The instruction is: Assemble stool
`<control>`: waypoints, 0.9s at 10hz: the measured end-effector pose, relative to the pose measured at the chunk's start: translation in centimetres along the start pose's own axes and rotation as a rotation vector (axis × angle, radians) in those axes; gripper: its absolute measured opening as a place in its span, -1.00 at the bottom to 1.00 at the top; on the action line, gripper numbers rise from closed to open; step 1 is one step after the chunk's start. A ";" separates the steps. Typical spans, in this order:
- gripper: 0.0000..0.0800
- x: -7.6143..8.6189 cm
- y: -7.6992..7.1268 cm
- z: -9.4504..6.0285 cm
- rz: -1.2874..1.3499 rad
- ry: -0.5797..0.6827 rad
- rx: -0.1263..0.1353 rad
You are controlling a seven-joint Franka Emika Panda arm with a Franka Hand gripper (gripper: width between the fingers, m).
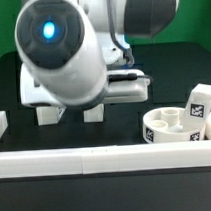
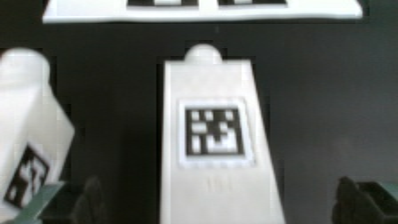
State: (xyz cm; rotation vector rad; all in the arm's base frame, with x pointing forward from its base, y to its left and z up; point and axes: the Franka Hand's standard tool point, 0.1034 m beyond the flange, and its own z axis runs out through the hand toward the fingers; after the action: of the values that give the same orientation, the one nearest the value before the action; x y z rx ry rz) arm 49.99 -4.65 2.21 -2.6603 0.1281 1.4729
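Well, first a big black surface [image 1: 13, 98], dark and flat under everything. Next the white robot arm [image 1: 66, 55], very close to the exterior camera, blurry, with a round blue light on it, hiding much of the middle. Along the near edge of the surface, a long white rail [image 1: 106, 159], lying flat from side to side. In the wrist view, a flat white marker board [image 2: 196, 8] with black tags, lying on the surface, cut off by the picture edge.

Then the stool parts, all loose but one leg. On the exterior view's right, the round white seat [image 1: 175, 125], thick, lying flat just behind the rail, with round sockets on top and black-and-white tags on its side. Standing in it, at its right side, one white leg block [image 1: 202, 103], tilted, with a tag facing the camera.

In the wrist view, two more legs lying on the surface. In the middle, the middle leg [image 2: 217, 130]: long, white, flat on its side, with a square tag facing up and its rounded far tip pointing at the marker board, apart from it. Next to it, the side leg [image 2: 32, 130]: apart, leaning a little, its tag partly cut off.

Last, the tool [image 2: 221, 200]: spread wide, with one dark fingertip [image 2: 68, 200] on each side of the middle leg's near end and a gap of black surface on both sides. Not touching the leg. Nothing held.
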 end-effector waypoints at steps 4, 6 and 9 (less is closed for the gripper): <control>0.62 1.5 0.3 0.3 0.009 0.029 -0.008; 0.56 1.5 0.3 0.7 0.016 0.024 -0.008; -0.17 1.5 0.3 0.9 0.017 0.021 -0.007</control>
State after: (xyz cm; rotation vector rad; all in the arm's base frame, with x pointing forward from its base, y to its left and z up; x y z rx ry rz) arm 50.03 -4.87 0.49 -2.6876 0.1472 1.4535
